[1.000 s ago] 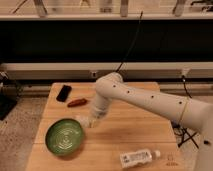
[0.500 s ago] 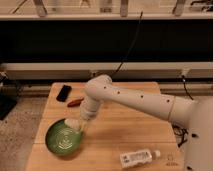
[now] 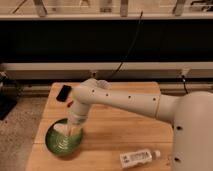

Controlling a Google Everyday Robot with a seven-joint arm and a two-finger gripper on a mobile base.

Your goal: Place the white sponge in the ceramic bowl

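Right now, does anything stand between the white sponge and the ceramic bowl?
Nothing visible does. The end effector hangs over the ceramic bowl with the white sponge at its tip. The white bottle lies well apart from the bowl.

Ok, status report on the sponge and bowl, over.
Claw over the bowl. Sponge at the claw, inside the rim. Bottle off to the side.

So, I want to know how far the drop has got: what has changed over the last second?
The gripper swung toward the picture's left, from the right rim of the bowl to above its inside, and dipped a little. A pale block, likely the sponge, shows at its tip; it has not been let go yet. The bowl, bottle and black object stayed put.
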